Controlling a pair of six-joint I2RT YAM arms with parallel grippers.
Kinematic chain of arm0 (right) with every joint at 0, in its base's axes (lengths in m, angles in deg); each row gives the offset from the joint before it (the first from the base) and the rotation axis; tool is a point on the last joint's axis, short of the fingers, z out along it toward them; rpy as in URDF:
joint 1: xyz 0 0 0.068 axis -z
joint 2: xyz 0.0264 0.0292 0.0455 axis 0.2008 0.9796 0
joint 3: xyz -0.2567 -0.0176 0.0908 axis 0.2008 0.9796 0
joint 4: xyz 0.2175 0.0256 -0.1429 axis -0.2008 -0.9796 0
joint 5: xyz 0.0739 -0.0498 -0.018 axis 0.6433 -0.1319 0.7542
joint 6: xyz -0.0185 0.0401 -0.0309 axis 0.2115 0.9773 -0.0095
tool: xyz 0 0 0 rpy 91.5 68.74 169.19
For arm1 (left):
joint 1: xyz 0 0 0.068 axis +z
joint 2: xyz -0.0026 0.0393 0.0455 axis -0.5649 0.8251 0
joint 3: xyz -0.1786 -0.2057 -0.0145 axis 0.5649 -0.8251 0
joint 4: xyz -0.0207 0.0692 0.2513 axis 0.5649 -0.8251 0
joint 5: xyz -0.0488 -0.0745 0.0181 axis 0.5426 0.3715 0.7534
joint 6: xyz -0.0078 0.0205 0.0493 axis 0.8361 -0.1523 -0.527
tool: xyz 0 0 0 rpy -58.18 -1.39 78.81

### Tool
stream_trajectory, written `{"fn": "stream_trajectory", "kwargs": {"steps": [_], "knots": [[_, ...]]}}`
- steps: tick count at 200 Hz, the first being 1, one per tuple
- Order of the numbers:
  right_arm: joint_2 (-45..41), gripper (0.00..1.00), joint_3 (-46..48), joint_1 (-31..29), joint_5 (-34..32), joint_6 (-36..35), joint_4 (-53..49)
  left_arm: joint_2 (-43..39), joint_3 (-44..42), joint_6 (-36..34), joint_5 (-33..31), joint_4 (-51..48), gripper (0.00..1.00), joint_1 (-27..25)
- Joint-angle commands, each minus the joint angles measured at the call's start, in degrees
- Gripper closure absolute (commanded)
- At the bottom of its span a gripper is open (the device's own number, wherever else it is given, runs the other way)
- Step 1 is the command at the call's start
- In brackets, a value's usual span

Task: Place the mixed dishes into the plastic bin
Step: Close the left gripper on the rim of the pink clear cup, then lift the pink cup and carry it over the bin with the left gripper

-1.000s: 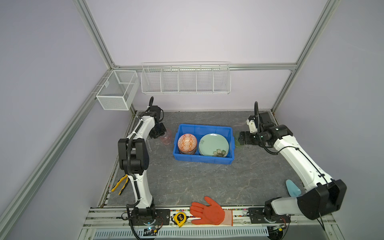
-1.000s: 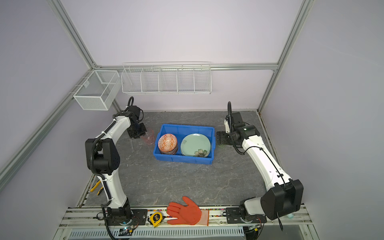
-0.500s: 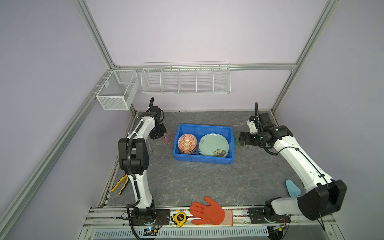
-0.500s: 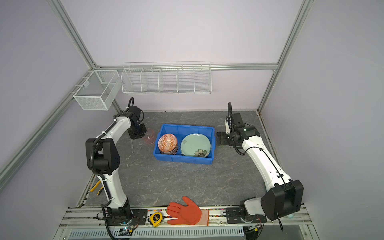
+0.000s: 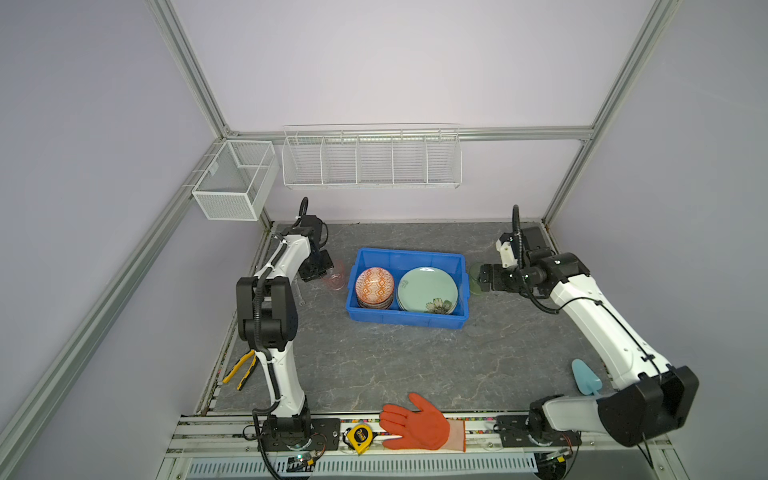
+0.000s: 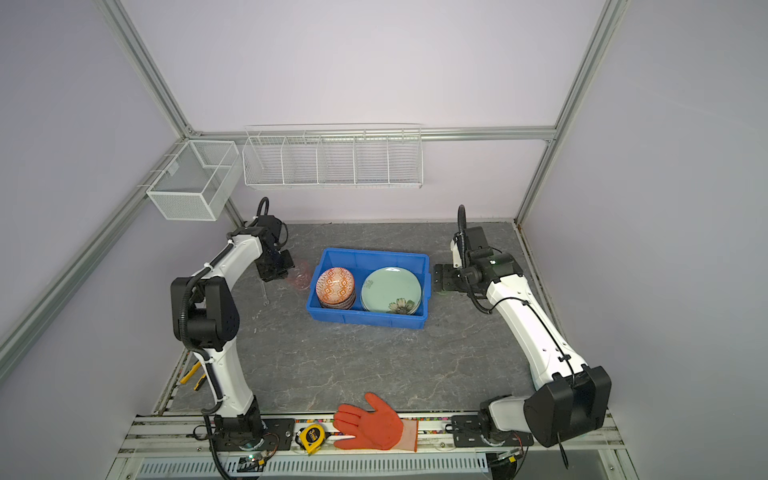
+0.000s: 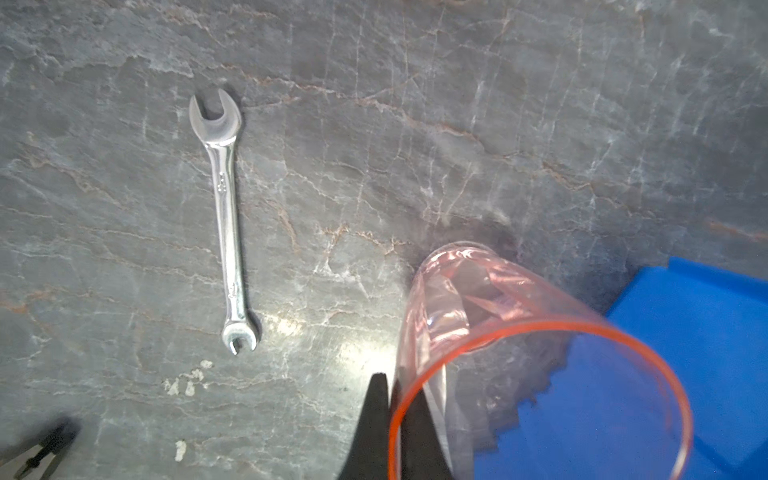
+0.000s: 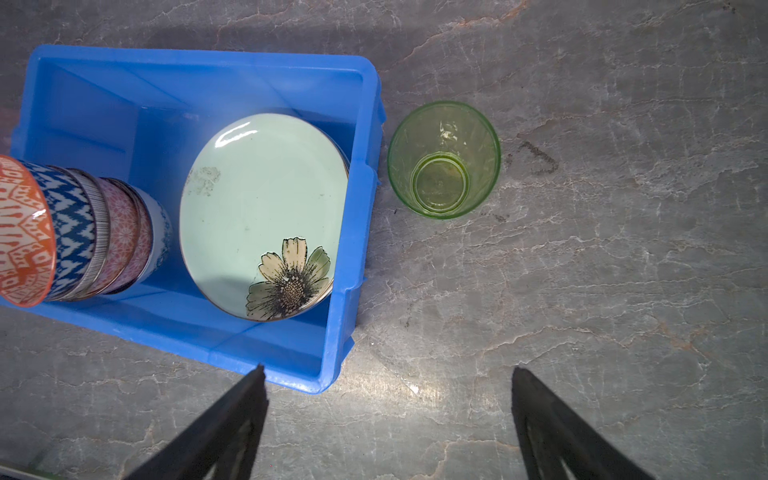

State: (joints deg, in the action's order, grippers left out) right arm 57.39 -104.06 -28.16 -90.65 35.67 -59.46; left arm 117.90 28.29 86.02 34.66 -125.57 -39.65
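Pink see-through plastic first: in both top views the pink cup (image 5: 335, 277) stands on the grey table (image 5: 374, 365), just beside the left wall of the blue bin (image 5: 409, 252), with the left gripper (image 5: 321, 272) down on it. The green cup (image 5: 475, 282) sits just outside the opposite wall, with the right gripper (image 5: 484, 279) close by it. The bin holds a bowl stack (image 5: 374, 286) on its left and a mint plate (image 5: 428, 289) on its right, so little bare floor shows. Left wrist view: jaws pressed together on one spot of the pink cup's rim, one finger inside and one outside, a thin one-sided pinch. My worry is that on lifting the cup may swing or slide out of that nip. A low carry could knock its base on the bin wall or topple the tall bowls right behind it. A wrench (image 7: 226, 224) lies well apart, no bother. Right wrist view: jaws spread wide, holding nothing, with the green cup upright ahead of them, just beside the bin. One finger lines up close to the bin's corner. Moving in from here it could catch the rim and shift the bin, or tip the light cup over. Both arms heading for one bin might also crowd each other.
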Motion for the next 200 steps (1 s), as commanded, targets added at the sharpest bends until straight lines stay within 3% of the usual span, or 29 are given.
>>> {"fn": "stream_trajectory", "kwargs": {"steps": [1, 51, 106, 158, 200], "knots": [[-1.4, 0.07, 1.4, 0.2, 1.0, 0.6, 0.4, -4.8, 4.4, -1.9, -0.4, -5.9, 1.00, -0.1], [-1.1, 0.06, 0.9, 0.2, 1.4, 0.2, 0.5, -5.7, 22.1, -6.0, -1.6, -15.9, 1.00, -4.9], [-1.8, 0.06, 0.6, 0.1, 2.1, 0.3, 0.5, 1.7, 39.1, -7.6, -1.1, -21.7, 1.00, -12.5], [-2.9, 0.06, 1.0, 0.1, 1.9, 0.4, 0.2, 8.7, 44.4, -9.3, 0.2, -20.4, 1.00, -19.4], [-3.9, 0.06, 1.4, 0.1, 1.8, 0.4, -0.2, 13.9, 46.8, -10.1, 0.8, -19.3, 1.00, -21.9]]}}
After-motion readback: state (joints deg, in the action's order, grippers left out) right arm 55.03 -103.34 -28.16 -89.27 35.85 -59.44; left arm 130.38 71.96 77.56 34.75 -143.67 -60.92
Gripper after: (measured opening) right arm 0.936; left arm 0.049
